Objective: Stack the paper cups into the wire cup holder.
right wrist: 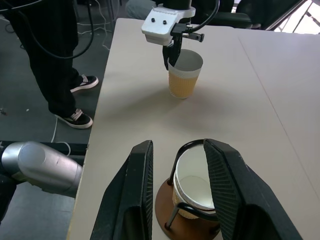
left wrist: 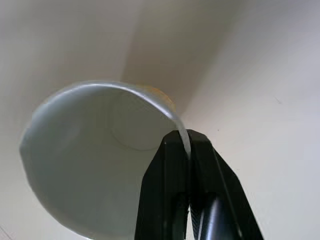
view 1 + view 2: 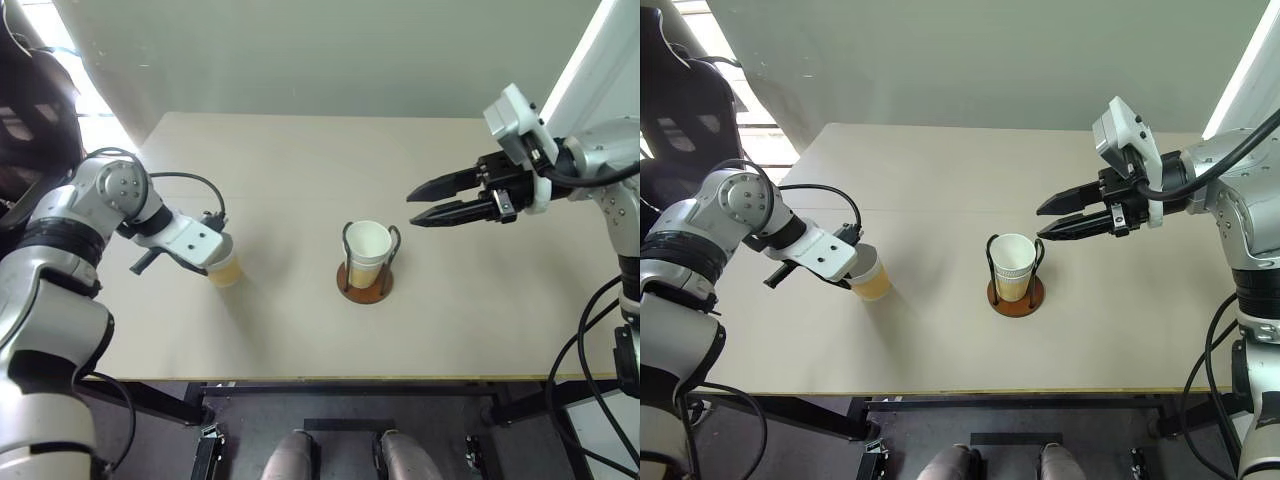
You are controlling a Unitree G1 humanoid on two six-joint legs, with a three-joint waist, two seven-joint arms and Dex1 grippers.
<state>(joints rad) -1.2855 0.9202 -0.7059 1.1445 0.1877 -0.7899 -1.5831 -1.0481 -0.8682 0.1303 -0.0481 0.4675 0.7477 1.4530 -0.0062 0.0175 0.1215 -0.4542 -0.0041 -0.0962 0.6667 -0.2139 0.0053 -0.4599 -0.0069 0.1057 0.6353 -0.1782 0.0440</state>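
**Left pincer clamped on a cup rim, holder already loaded**

Nearest the desk's (image 3: 300, 330) front edge, a little right of centre, stands the wire cup holder (image 3: 365, 283): a round reddish-brown base with thin black wire loops rising from it. Paper cups in the holder (image 3: 367, 255) sit upright between the loops, white rim and inside on top, yellow-orange lower down. How many are nested there cannot be told. In the right wrist view the wire arches over the white rim and the base shows below it.

At about the same depth, to the left and well apart from the holder, a single paper cup (image 3: 226, 268) stands upright on the desk. The left pincer (image 2: 188, 145) comes down on it from above with its two black fingers pressed together on the cup's wall at the rim, one finger inside and one outside. The left wrist view looks into the white interior, with the thin rim running between the fingertips. The right wrist view shows the same grip from across the desk: the black fingers straddle the near rim, and the yellow-orange lower part rests on the surface.

Farther back and to the right, the right pincer (image 3: 422, 203) hangs above the desk, pointing left toward the holder, fingers apart and holding nothing.

Beyond the desk's left edge, in the right wrist view, a person's dark trousers and sneakers (image 1: 74, 102) stand on the floor.
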